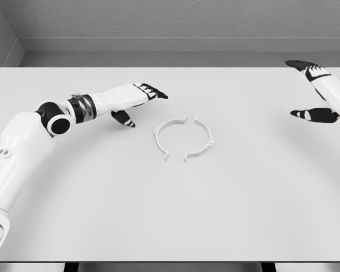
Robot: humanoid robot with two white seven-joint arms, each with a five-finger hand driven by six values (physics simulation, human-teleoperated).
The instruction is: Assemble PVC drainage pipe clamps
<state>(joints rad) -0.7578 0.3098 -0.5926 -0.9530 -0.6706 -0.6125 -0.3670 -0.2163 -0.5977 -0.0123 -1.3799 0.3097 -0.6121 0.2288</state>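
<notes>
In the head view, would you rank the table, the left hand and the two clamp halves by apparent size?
1. Table, by far the largest.
2. Left hand, open beside the clamp.
3. Left clamp half and right clamp half: they look alike, so unranked.

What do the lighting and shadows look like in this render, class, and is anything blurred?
Head view: soft, even light, no glare on the white table; the two clamp halves cast only a faint shadow; the left hand and right hand look sharp, nothing noticeably blurred.

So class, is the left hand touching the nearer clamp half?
Apart. The head view shows bare table between the left hand and the clamp half.
</notes>
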